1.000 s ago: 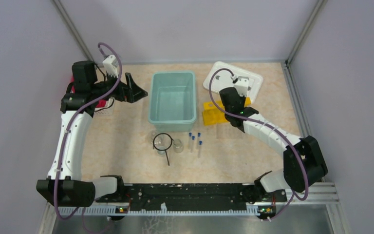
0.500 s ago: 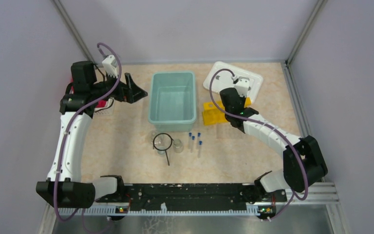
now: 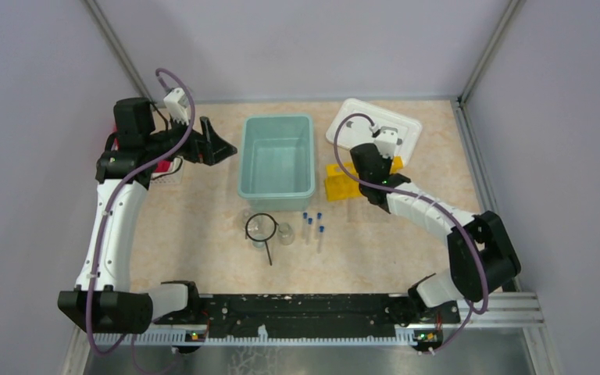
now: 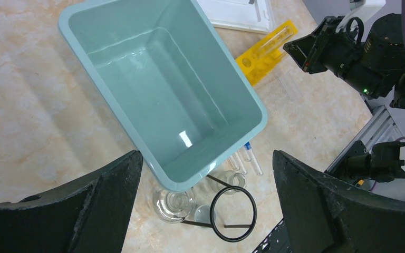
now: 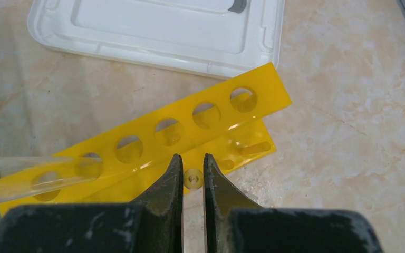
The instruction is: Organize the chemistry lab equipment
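Right gripper pinches a clear tube over the yellow rack, and a second tube stands in it. Left gripper gapes beside the teal bin. Beakers, ring and capped tubes sit nearby.

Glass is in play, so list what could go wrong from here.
The closed right gripper sits at the yellow rack, where a clear tube stands in one of the holes; a nudge might tip it. The black ring lies right by the beakers; dragging it out could topple glass.
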